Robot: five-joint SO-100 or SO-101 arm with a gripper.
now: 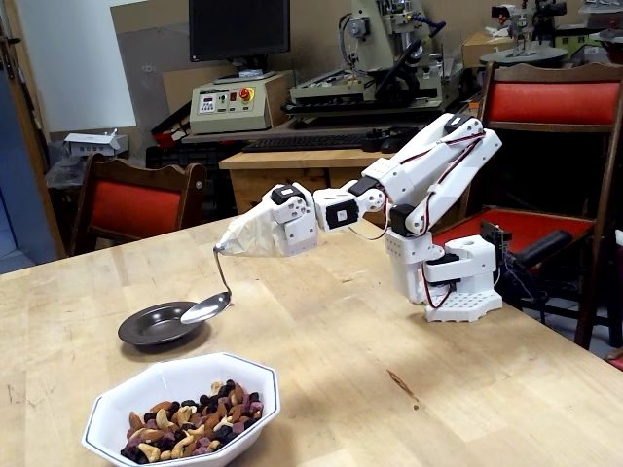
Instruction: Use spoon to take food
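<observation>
The white arm reaches left from its base. Its gripper [238, 239] is wrapped in beige tape, shut on the taped top of the silver spoon [206, 308]. The thin bent handle hangs down from the gripper. The spoon's oval bowl looks empty and hovers just over the right rim of a small dark plate [148, 327]. The food [191, 418], tan nuts mixed with dark purple and black bits, lies in a white octagonal bowl [255, 384] at the front, below and in front of the spoon.
The arm's white base [458, 284] stands on the right of the wooden table [389, 389]. Red-cushioned chairs [136, 204] stand behind the table at left and right. A workbench with machines fills the background.
</observation>
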